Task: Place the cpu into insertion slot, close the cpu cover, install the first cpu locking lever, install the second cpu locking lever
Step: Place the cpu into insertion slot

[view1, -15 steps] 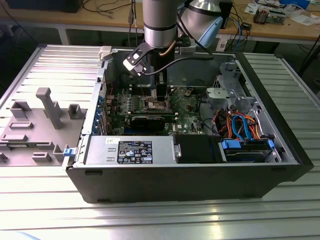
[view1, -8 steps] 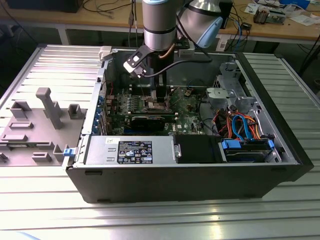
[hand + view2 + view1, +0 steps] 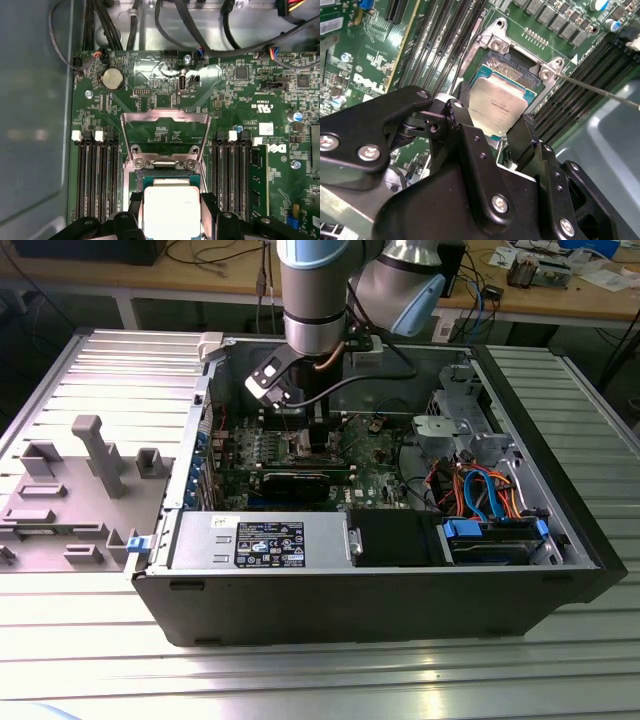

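Note:
The cpu (image 3: pixel 501 106), a small square chip with a silver-grey top, sits between my gripper's (image 3: pixel 492 129) black fingers (image 3: pixel 462 122), just over the insertion slot (image 3: pixel 512 67) on the green motherboard (image 3: pixel 378 465). In the first wrist view the cpu (image 3: pixel 171 212) is flanked by both fingers (image 3: pixel 134 207) and partly covers the slot. The cpu cover (image 3: pixel 165 116), a silvery frame with a square window, is folded back at an angle above the board beyond the slot. A thin locking lever (image 3: pixel 600 91) sticks out from the slot's corner. In the exterior view my gripper (image 3: pixel 310 435) reaches down into the open computer case.
Black memory slots (image 3: pixel 97 180) run along both sides of the slot. A black card (image 3: pixel 295 480), a power supply (image 3: pixel 260 540) and a drive bay with blue and orange cables (image 3: pixel 495 530) fill the case's front. A grey fixture (image 3: pixel 90 455) stands on the table at the exterior view's left.

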Robot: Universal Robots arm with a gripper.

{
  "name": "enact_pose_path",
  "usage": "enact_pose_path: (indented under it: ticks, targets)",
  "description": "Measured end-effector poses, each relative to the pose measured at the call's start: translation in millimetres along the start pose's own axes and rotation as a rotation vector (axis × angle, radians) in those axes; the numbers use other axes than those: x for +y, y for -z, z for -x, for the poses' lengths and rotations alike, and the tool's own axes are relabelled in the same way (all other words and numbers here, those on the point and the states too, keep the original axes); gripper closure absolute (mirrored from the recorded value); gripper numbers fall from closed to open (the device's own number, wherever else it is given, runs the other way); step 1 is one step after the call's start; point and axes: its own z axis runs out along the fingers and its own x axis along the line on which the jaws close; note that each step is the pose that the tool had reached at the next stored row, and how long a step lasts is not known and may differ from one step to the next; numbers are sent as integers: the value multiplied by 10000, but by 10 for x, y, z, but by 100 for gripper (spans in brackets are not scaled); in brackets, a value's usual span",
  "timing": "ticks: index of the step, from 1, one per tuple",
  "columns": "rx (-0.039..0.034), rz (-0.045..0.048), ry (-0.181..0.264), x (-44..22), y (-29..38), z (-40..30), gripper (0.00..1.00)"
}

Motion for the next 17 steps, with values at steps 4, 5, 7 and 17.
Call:
enact_pose_path:
  ticks: [4, 5, 7, 17]
  targets:
    - [-2, 2, -59, -7, -38, -22, 46]
    - [-3, 1, -61, -10, -47, -26, 46]
    - [-5, 0, -60, -12, -68, -32, 46]
    - [-62, 2, -153, -36, -158, -62, 46]
